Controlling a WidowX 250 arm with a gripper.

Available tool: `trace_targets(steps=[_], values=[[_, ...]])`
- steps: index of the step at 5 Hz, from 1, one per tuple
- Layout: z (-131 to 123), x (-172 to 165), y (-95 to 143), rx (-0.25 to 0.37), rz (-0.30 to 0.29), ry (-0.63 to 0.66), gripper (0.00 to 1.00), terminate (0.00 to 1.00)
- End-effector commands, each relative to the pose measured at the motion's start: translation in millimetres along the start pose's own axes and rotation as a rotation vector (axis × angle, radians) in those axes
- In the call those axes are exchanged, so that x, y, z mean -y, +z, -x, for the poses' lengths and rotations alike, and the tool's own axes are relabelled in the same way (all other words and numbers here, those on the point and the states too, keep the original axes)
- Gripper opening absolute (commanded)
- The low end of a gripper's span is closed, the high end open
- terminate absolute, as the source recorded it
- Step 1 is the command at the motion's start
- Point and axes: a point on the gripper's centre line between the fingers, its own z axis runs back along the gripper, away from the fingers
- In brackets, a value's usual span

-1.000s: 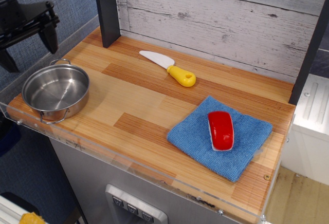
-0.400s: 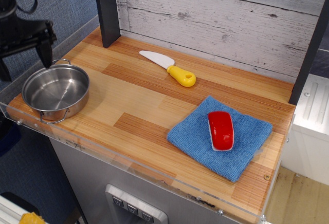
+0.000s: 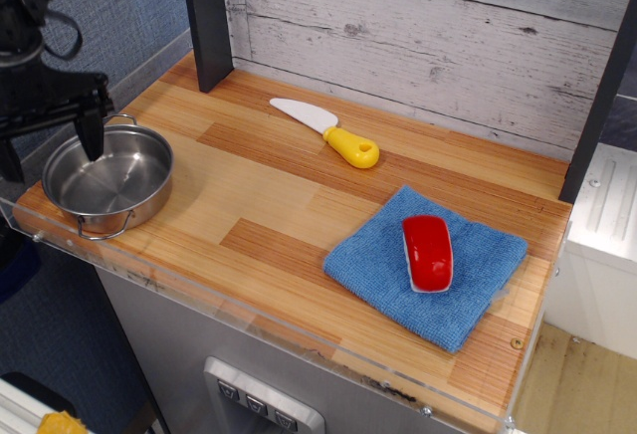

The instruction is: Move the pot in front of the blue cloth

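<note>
Round shiny steel pot (image 3: 106,179); rumpled blue cloth (image 3: 428,264)

Illumination is bright, even and diffuse. Shadows on the worktop (image 3: 289,215) are soft and short. The pot (image 3: 107,178), directly below the tool (image 3: 50,145), shows bright specular reflections on its inner wall. The tool itself is dark and underexposed, with little surface detail. Focus is sharp throughout; wood grain is legible. No edge distortion is evident.

The shiny steel pot (image 3: 107,180) sits upright and empty at the counter's (image 3: 269,210) left end. The blue cloth (image 3: 428,265) lies flat, slightly rumpled, well apart at the right.
</note>
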Motion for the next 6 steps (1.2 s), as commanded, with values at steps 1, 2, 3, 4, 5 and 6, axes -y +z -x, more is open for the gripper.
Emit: trace_targets(steps=[1, 2, 3, 4, 5, 6], values=[[-10.1, -9.5, -9.3, 0.0, -0.025, 0.036, 1.0, 0.0], [-10.7, -11.6, -19.4, -0.02, -0.038, 0.034, 1.0, 0.0], [-9.3, -9.6, -26.8, -0.018, -0.026, 0.021, 0.0, 0.0], [-12.2, -7.6, -25.7, 0.004, -0.022, 0.016, 0.0, 0.0], [-10.9, -9.9, -27.3, 0.005, -0.031, 0.013, 0.0, 0.0], [-8.5, -10.1, -25.6, 0.005, -0.018, 0.01, 0.0, 0.0]])
